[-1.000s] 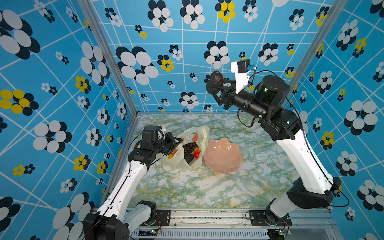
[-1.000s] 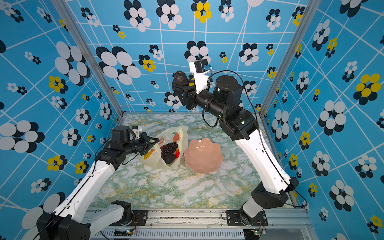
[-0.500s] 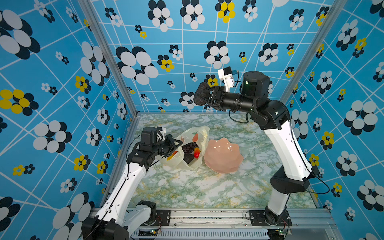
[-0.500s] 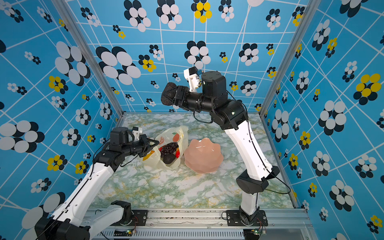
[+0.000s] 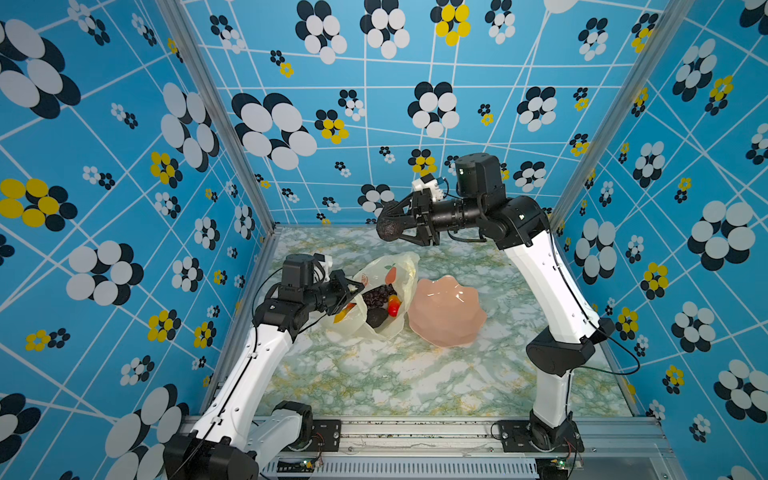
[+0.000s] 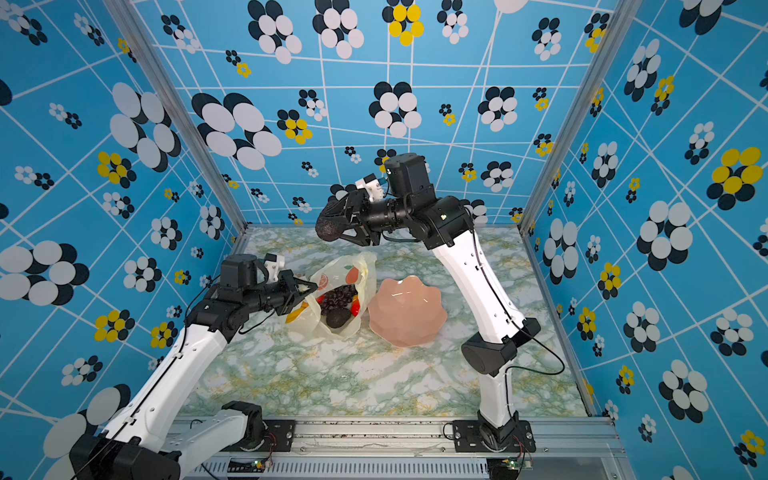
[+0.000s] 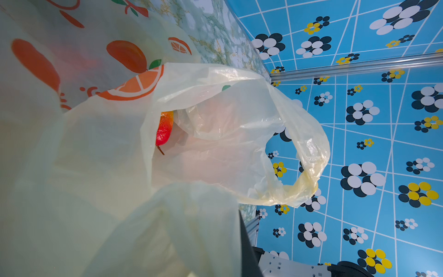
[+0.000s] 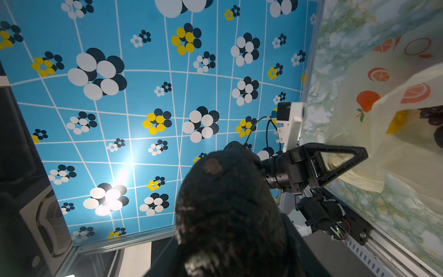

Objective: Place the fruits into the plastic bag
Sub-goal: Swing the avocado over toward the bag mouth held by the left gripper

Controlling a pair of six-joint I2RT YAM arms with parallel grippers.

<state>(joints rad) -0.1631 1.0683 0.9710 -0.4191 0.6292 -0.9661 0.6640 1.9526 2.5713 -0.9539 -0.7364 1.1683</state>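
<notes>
High above the table's back, my right gripper (image 5: 395, 225) (image 6: 334, 226) is shut on a dark bumpy oval fruit (image 5: 386, 232) (image 6: 326, 230), which fills the lower middle of the right wrist view (image 8: 227, 215). Below and to its left lies the pale-yellow plastic bag (image 5: 401, 266) (image 6: 357, 264), its mouth held up. My left gripper (image 5: 353, 288) (image 6: 306, 286) is shut on the bag's left edge. Inside the bag I see a grape bunch (image 5: 378, 296), another dark oval (image 5: 376, 318) and a red-yellow piece (image 5: 394, 306) (image 7: 164, 129). Bag film (image 7: 96, 156) hides the left jaws in the left wrist view.
A pink scalloped bowl (image 5: 446, 318) (image 6: 407, 311) stands right of the bag, touching it, with no fruit showing inside. Blue flowered walls close in the marbled table (image 5: 374, 382) on three sides. The right arm's white forearm (image 5: 548, 286) slants over the table's right part.
The right arm has swung left and downward with the dark oval, from high near the back wall to above the bag's far side. The left gripper and bag have stayed put.
</notes>
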